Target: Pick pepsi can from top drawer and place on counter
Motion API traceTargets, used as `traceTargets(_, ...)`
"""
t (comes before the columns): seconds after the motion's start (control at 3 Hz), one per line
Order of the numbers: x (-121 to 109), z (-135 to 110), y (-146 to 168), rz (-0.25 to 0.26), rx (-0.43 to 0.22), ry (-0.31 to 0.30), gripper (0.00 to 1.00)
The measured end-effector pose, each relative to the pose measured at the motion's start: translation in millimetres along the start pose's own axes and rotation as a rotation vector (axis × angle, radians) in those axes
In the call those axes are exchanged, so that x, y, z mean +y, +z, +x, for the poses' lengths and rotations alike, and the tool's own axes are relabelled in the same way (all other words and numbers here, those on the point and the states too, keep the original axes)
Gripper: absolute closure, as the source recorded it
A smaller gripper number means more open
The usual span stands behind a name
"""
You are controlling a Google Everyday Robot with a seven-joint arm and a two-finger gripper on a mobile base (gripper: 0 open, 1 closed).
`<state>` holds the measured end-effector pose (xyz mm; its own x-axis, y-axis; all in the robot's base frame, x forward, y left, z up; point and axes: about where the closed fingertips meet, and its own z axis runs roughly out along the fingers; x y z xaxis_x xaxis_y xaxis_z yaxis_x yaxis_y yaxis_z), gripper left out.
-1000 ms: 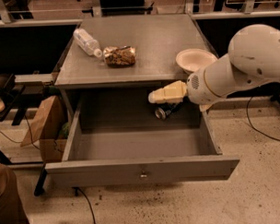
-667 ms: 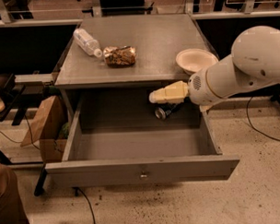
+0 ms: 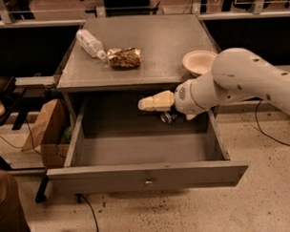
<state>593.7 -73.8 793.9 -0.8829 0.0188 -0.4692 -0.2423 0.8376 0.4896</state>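
The top drawer [image 3: 147, 177] stands pulled wide open below the counter [image 3: 152, 36]. The pepsi can [image 3: 167, 118] lies on its side at the drawer's back, right of centre, with a shiny silver end facing me; most of its dark body is hidden behind my arm. My gripper [image 3: 142, 104] hangs over the back of the drawer, just above and left of the can, with its cream fingers pointing left. The fingers are wide open and hold nothing.
On the counter lie a clear plastic bottle [image 3: 89, 43], a snack bag [image 3: 124, 57] and a pale paper bowl [image 3: 199, 62] near the right edge. A brown paper bag [image 3: 44, 126] stands left of the cabinet. A person's leg [image 3: 9, 213] shows at bottom left.
My arm and gripper have shifted left over the back of the drawer. The can has not moved.
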Motion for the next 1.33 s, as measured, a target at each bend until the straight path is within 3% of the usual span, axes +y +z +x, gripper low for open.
traceTargets(0.33,1.7,-14.7,41.3,-0.03,-0.051,0.068,0.0)
traceTargets(0.67,1.7,-14.7,41.3,-0.03,-0.051,0.068,0.0)
traceTargets(1.33,-40.0,-19.1,55.6,0.085,-0.094,0.067,0.0)
